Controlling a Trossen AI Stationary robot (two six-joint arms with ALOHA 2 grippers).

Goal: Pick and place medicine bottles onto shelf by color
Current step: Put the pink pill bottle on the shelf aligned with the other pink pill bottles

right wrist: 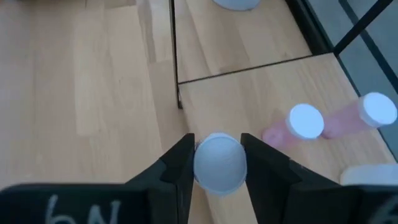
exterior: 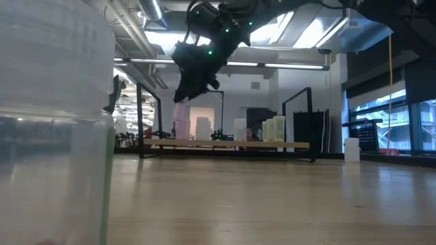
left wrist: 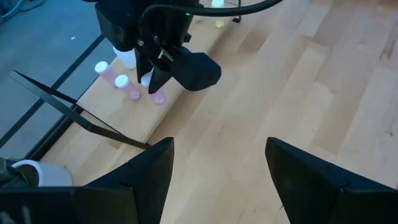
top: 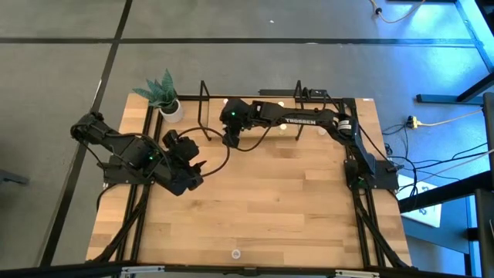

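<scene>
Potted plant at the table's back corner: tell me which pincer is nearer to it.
Left. The left pincer hangs open just in front of the potted plant, on the plant's side of the table. The right pincer is farther along the shelf, gripping a bottle.

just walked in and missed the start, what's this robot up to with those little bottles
The right gripper holds a small pink bottle between its fingers, just over the wooden shelf at the far edge of the table. Two pink bottles already stand there, with white and yellow-green ones further along. The left gripper hangs open over the table, holding nothing.
</scene>
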